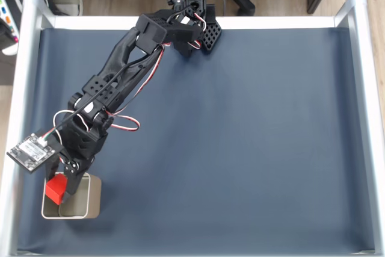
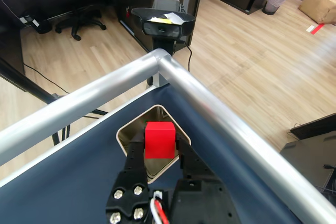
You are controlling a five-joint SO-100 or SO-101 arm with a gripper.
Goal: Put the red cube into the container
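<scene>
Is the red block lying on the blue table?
No, the pincer holds the red cube up over the container.

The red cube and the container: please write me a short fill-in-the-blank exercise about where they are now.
1. The gripper is shut on the red ____.
2. In the wrist view, the red cube hangs above the ____ of the container.
3. In the fixed view, the container stands in the lower ____ corner of the blue mat.

Missing words: cube; opening; left
</scene>
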